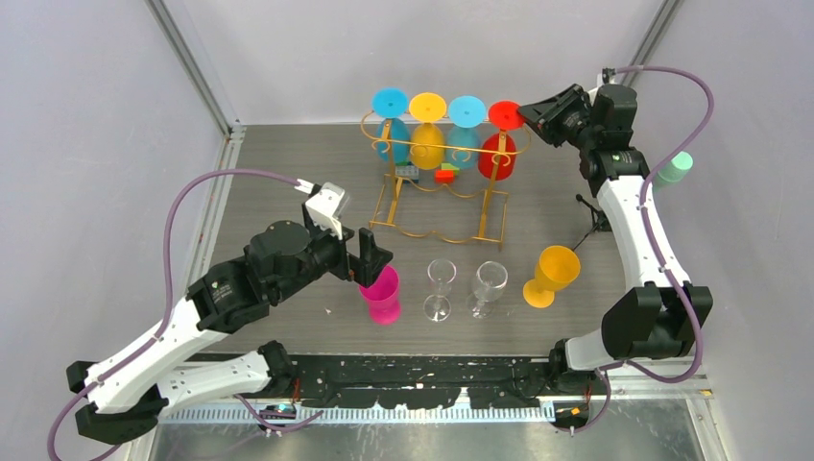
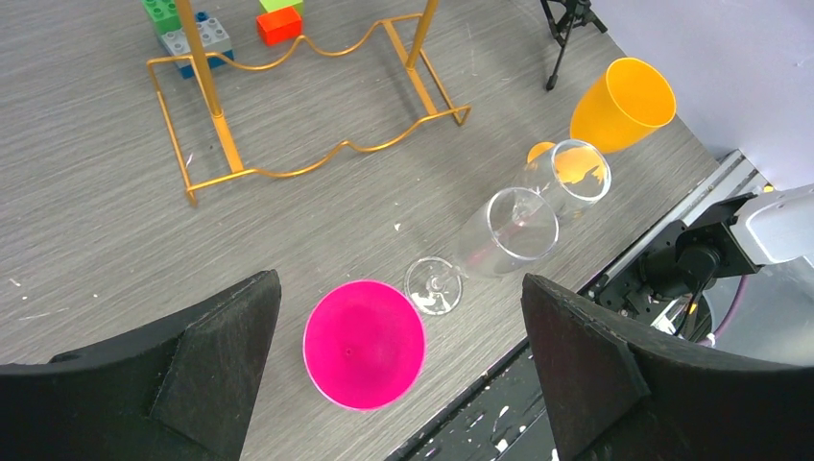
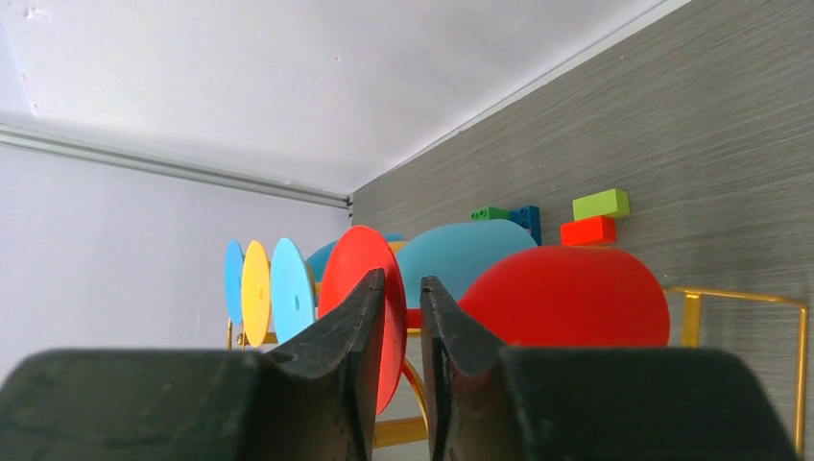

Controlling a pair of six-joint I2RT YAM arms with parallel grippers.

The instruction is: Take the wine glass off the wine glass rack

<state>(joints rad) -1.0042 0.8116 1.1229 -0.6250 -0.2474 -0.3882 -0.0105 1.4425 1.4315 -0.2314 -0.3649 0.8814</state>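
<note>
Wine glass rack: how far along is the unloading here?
Looks done: a pink glass, an orange glass and two clear glasses stand on the table. In hand: the right gripper sits with narrow jaws around the stem of the red wine glass on the wine glass rack; grip unconfirmed. To do: lifting it off; two blue glasses and a yellow glass also hang.

Hanging glasses [image 1: 427, 144] line the wine glass rack [image 2: 227, 144], behind standing glasses [image 1: 439, 283] on the table [image 1: 288, 182].

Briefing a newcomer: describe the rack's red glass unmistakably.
At the far middle of the table a gold wire rack holds four coloured glasses upside down. The red wine glass hangs at the row's right end, by the right gripper; the others are blue or yellow.
</note>
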